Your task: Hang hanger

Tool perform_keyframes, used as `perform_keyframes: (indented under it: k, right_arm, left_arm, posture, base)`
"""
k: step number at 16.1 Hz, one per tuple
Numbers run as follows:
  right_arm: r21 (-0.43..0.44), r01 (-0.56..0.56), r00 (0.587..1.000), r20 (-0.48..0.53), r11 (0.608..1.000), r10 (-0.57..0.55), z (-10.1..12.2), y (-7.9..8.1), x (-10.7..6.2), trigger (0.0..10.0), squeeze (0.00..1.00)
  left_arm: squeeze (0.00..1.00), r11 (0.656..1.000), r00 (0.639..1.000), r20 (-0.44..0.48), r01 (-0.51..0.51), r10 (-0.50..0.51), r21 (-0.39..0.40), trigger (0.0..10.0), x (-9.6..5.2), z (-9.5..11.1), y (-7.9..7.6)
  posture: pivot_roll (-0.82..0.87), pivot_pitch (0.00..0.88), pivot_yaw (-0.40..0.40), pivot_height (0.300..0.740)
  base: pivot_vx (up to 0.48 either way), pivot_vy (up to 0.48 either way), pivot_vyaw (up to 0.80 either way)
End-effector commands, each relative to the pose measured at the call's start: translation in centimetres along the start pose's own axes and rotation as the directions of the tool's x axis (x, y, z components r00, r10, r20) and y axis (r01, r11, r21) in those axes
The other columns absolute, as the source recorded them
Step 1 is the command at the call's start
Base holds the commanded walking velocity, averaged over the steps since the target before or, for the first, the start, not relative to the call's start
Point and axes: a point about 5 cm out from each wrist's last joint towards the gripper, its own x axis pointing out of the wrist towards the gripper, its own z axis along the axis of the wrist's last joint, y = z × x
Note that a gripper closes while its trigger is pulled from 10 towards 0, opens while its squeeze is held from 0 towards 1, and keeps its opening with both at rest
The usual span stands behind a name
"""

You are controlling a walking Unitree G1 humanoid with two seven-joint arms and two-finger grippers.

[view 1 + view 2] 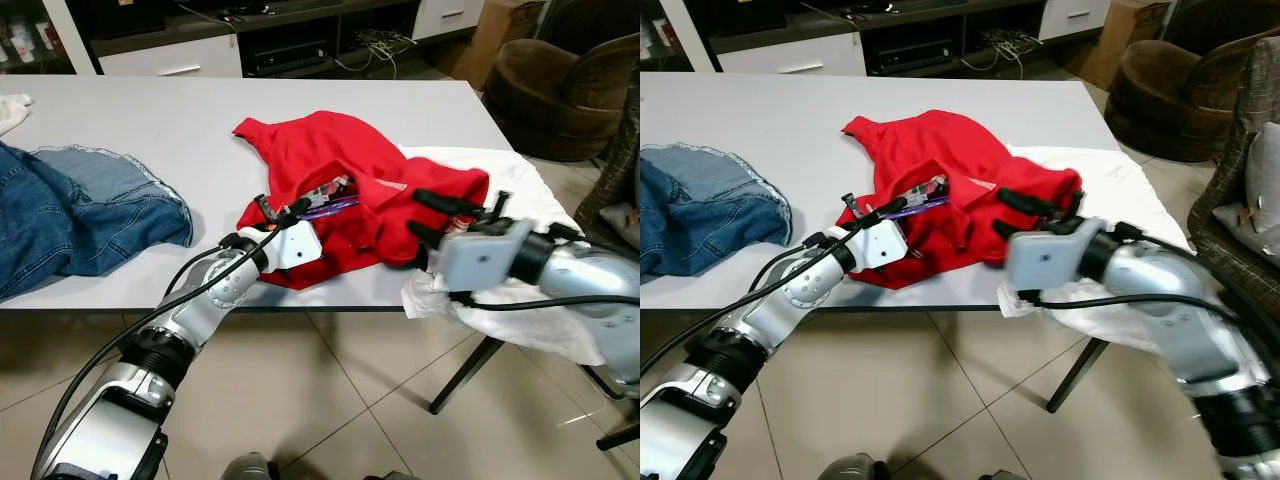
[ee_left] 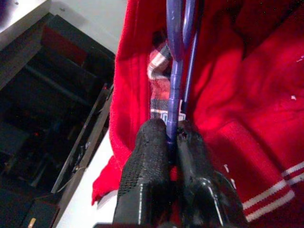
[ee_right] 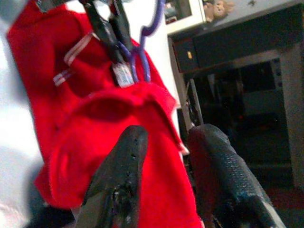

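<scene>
Pinching the purple hanger with my left gripper right now, both black fingers clamped tight on its thin plastic bar, which shows nicely in the left wrist view. That hanger sits at the neck opening of a red polo shirt spread on the white table, and it pokes out of the collar toward my left hand. You can spot a checked label inside the collar, just beside the hanger.

My right gripper is over on the other side, its fingers spread apart and resting on the bunched red fabric near the shirt's right edge. In the right wrist view the two fingertips sit on either side of a fold of red cloth, but I can't tell if they're actually squeezing it.

Other stuff on the table: a pair of blue jeans well off to my left, and a white cloth lying under and beside the shirt, draping over the right table edge. Behind the table there's a low media cabinet, and a brown armchair stands off to the right on the tiled floor.
</scene>
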Motion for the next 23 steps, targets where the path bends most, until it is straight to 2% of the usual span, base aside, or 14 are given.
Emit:
perform_keyframes:
  k: [1,3,6,12,13,14,15,20,21,23]
  right_arm:
    - [-0.019,-0.007,1.0,-0.006,1.0,0.007,0.0,0.0,0.5,10.0,0.0]
    - [-0.041,-0.039,0.998,-0.04,0.998,0.038,-0.5,0.5,0.8,10.0,0.0]
    - [-0.056,-0.026,0.994,-0.105,0.998,0.02,-1.4,0.4,1.2,10.0,0.0]
    - [-0.049,-0.072,0.969,-0.239,0.996,0.058,-3.1,2.2,2.3,10.0,0.0]
    - [-0.045,-0.064,0.969,-0.243,0.997,0.051,-3.1,2.2,2.5,9.0,0.0]
    - [-0.036,-0.046,0.969,-0.244,0.998,0.036,-3.1,2.2,2.7,4.3,0.0]
    - [-0.034,-0.038,0.968,-0.249,0.999,0.028,-3.2,2.2,2.7,0.0,0.0]
    - [-0.032,-0.012,0.964,-0.267,0.999,0.003,-3.5,2.1,2.8,0.0,0.0]
    - [-0.031,-0.006,0.964,-0.268,1.0,-0.002,-3.5,2.1,2.8,0.0,0.0]
    - [-0.029,0.002,0.963,-0.268,1.0,-0.01,-3.5,2.0,2.8,0.0,0.0]
  left_arm:
    - [0.06,0.999,1.0,0.029,0.001,-0.002,0.036,10.0,0.0,0.4,0.0]
    - [0.06,0.998,0.999,0.039,0.007,-0.01,0.07,10.0,0.0,0.6,0.1]
    - [0.06,0.99,0.998,0.058,0.015,-0.023,0.141,10.0,0.0,0.8,0.4]
    - [0.06,0.986,0.988,0.15,-0.007,-0.018,0.165,10.0,0.2,2.2,0.5]
    - [0.06,0.986,0.986,0.163,-0.009,-0.018,0.165,10.0,0.2,2.4,0.5]
    - [0.06,0.987,0.985,0.173,-0.014,-0.015,0.163,10.0,0.2,2.5,0.5]
    - [0.06,0.987,0.983,0.181,-0.019,-0.011,0.161,10.0,0.1,2.6,0.5]
    - [0.05,0.988,0.979,0.202,-0.028,-0.003,0.151,10.0,0.0,2.8,0.4]
    - [0.06,0.993,0.981,0.195,-0.044,0.022,0.112,10.0,0.1,2.7,0.5]
    - [0.07,0.995,0.982,0.188,-0.043,0.024,0.093,10.0,0.1,2.6,0.6]
  posture:
    - [0.04,0.008,-0.006,0.74]
    - [0.04,0.008,-0.006,0.74]
    - [0.04,0.01,-0.003,0.74]
    - [0.04,0.008,-0.003,0.74]
    - [0.04,0.008,-0.003,0.74]
    - [0.04,0.009,-0.003,0.74]
    - [0.04,0.009,-0.003,0.74]
    - [0.04,0.013,-0.006,0.74]
    - [0.04,0.013,-0.006,0.74]
    - [0.04,0.013,-0.006,0.74]
  base:
    - [0.0,0.0,0.0]
    - [0.0,0.0,0.0]
    - [0.0,0.0,0.0]
    - [0.0,0.0,0.0]
    - [0.0,0.0,0.0]
    - [0.0,0.0,0.0]
    - [0.0,0.0,0.0]
    - [0.0,0.0,0.0]
    - [0.0,0.0,0.0]
    - [0.0,0.0,0.0]
